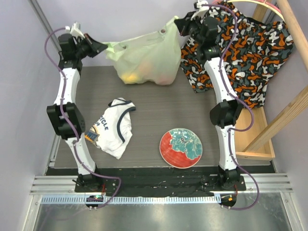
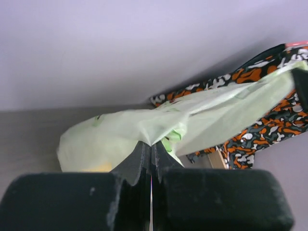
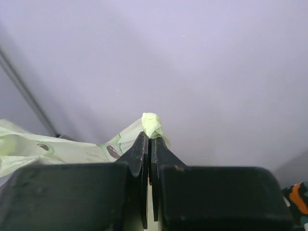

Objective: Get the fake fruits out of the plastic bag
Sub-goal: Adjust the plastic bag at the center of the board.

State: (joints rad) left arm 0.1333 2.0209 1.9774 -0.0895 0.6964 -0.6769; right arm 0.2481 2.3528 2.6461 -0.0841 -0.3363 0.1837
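The pale-green plastic bag (image 1: 144, 60) hangs stretched between both arms at the back of the table, its belly resting low. Inside it, blurred yellow, orange and red fake fruits (image 1: 139, 73) show through the film. My left gripper (image 1: 107, 46) is shut on the bag's left corner (image 2: 153, 139). My right gripper (image 1: 177, 22) is shut on the bag's right handle (image 3: 152, 124), which pokes out bunched above its fingertips. The bag's film (image 2: 211, 113) runs taut toward the right in the left wrist view.
A white printed T-shirt (image 1: 114, 127) lies at the left front. A red plate with teal pattern (image 1: 181, 147) sits at the front centre. An orange camouflage cloth (image 1: 240, 53) drapes over a wooden frame (image 1: 284, 115) at the right. Walls stand close behind.
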